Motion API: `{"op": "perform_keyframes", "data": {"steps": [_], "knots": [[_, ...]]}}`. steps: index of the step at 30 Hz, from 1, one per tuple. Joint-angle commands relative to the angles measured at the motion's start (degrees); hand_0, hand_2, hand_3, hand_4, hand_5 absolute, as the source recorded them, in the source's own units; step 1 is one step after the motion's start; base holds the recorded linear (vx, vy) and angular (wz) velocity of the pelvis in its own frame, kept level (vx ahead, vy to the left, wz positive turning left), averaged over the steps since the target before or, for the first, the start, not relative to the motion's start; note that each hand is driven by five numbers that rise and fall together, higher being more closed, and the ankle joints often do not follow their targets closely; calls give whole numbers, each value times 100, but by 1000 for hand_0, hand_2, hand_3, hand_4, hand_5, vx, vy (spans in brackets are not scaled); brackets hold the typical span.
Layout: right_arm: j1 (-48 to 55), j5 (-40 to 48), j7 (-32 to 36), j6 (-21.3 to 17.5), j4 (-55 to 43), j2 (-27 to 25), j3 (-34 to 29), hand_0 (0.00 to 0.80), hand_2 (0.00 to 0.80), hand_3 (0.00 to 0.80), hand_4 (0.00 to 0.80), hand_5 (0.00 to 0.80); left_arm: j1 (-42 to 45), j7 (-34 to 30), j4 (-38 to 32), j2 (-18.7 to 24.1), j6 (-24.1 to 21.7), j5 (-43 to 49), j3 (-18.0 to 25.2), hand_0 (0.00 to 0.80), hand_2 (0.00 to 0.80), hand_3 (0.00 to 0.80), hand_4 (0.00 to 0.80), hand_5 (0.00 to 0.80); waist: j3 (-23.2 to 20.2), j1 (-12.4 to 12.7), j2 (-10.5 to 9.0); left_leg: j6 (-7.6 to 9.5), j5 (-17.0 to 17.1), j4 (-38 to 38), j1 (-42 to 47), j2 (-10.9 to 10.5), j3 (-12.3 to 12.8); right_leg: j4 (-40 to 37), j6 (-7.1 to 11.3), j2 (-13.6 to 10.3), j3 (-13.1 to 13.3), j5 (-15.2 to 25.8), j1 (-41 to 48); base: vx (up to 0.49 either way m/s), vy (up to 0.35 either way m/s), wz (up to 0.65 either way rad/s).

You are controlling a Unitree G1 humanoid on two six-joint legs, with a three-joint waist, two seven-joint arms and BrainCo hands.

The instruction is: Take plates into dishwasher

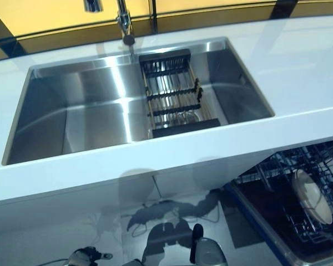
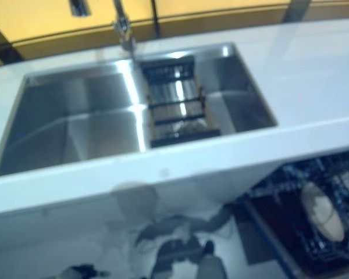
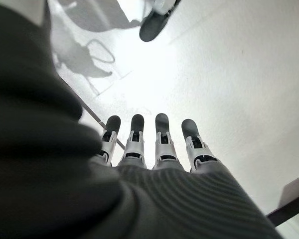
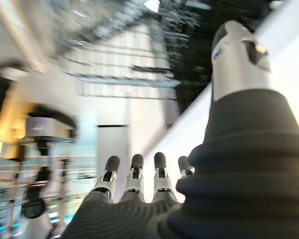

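Both hands hang low and empty: we see the left hand (image 3: 149, 144) with straight fingers (image 3: 162, 137) spread over bare floor (image 3: 229, 74), and the right hand (image 4: 139, 181) likewise extended, holding nothing, its thumb (image 4: 239, 55) standing apart. Only the left hand appears in the head views. One plate (image 1: 312, 195) stands on edge in the dishwasher rack (image 1: 283, 183), out on the right hand's side, nearer it than the left; how close we cannot tell. The sink (image 1: 89, 111) set in the tabletop (image 1: 299, 66) carries a drying rack (image 1: 175, 94) beneath the faucet (image 1: 125, 22); we see no plate in it.

We judge the plate to be stiff, smooth, probably ceramic: moderately heavy for its size, slippery under hard fingertips, and liable to chip if knocked against the wires. We would take hold at the rim, thumb on one face and fingers on the other, where the upper edge stands free of the tines.
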Motion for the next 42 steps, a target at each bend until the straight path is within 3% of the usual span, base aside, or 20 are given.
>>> {"op": "perform_keyframes", "data": {"steps": [1,4,6,10,14,15,16,18,19,20,23,27,28,31,34,37,42], "knots": [[-520,130,-435,-44,396,-202,122,0,0,0,0,0,-218,35,205,256,210,-228,-55,0,0,0,0,0,-3,1,-186,250,-1361,353,736,116,100,-438,340,809,301,427,-652,-279,121,28],[-826,128,-408,-211,915,-166,426,0,0,0,0,0,-46,232,322,310,283,-463,3,0,0,0,0,0,-17,145,-223,400,-1642,339,746,-132,73,-698,544,725,166,777,-715,-324,171,23],[-935,68,-380,-263,1137,-237,528,0,0,0,0,0,102,311,442,357,399,-600,164,0,0,0,0,0,-133,221,-245,436,-1708,451,745,-255,28,-853,524,752,117,783,-602,-279,142,-8],[-894,53,-294,-392,1615,-204,511,0,0,0,0,0,268,416,644,460,602,-737,471,0,0,0,0,0,-358,320,-308,388,-1564,1247,654,-213,88,-1046,400,839,86,662,-282,-263,70,-13],[-817,86,-324,-505,1896,-179,506,0,0,0,0,0,262,361,832,538,516,-693,587,0,0,0,0,0,-464,299,-313,335,-1582,1884,610,-284,-112,-1406,376,991,364,757,-191,-204,85,-19],[-735,46,-371,-609,2050,-146,453,0,0,0,0,0,206,331,842,567,407,-647,581,0,0,0,0,0,-487,233,-311,407,-1711,1978,620,-333,-119,-1484,421,1037,553,821,-201,-331,168,-29],[-630,64,-409,-640,2111,-85,397,0,0,0,0,0,115,374,806,602,313,-603,548,0,0,0,0,0,-475,163,-467,535,-1846,1961,579,-521,-55,-1484,468,888,641,967,-283,-324,162,-17],[-270,76,-538,-685,2106,99,241,0,0,0,0,0,-154,449,682,735,226,-524,507,0,0,0,0,0,-391,79,-589,770,-2302,2051,524,-670,16,-1512,664,788,797,1148,-315,-216,108,7],[0,87,-620,-725,2055,237,109,0,0,0,0,0,-334,420,586,821,220,-453,468,0,0,0,0,0,-320,36,-645,831,-2395,2085,503,-700,72,-1543,734,741,746,1218,-318,-128,138,31],[215,99,-639,-722,1983,339,2,0,0,0,0,0,-444,400,514,864,231,-454,414,0,0,0,0,0,-268,38,-545,835,-2518,2065,548,-612,82,-1588,829,829,646,1195,-273,-170,147,38],[830,160,-659,-482,1553,667,-261,0,0,0,0,0,-580,382,346,932,187,-425,281,0,0,0,0,0,-126,24,-571,795,-2362,1810,586,-608,364,-1533,900,773,145,1339,-203,-260,147,6],[1206,240,-565,-132,1067,1071,-431,0,0,0,0,0,-398,118,309,1078,370,-188,339,0,0,0,0,0,-165,33,-362,868,-1855,890,638,-627,699,210,750,574,-13,1031,-207,-354,184,-59],[1178,221,-581,-138,1089,1247,-411,0,0,0,0,0,-307,102,339,1096,449,-171,368,0,0,0,0,0,-191,80,-231,883,-1609,576,593,-576,801,685,671,437,-58,865,-131,-348,118,-56],[1119,183,-540,-220,1243,1533,-355,0,0,0,0,0,-106,116,411,1066,644,-214,473,0,0,0,0,0,-278,234,-78,874,-1259,219,520,-461,876,984,566,196,-15,540,169,-311,-2,-54],[1042,268,-610,-521,1672,1849,-252,0,0,0,0,0,141,118,671,1032,805,-173,670,0,0,0,0,0,-431,443,-17,881,-1088,205,306,-305,857,809,538,1,254,367,790,-236,-140,-62],[1023,358,-710,-787,2113,2205,-183,0,0,0,0,0,351,186,977,980,852,-214,856,0,0,0,0,0,-612,612,-130,847,-1056,341,56,-254,720,417,682,-272,478,544,1294,-158,-230,-60],[937,580,-714,-881,2399,2618,-18,0,0,0,0,0,319,325,949,953,777,-227,1028,0,0,0,0,0,-624,702,-279,780,-1151,318,43,-166,468,-64,938,-584,679,1077,1039,-158,-284,-17]]}}
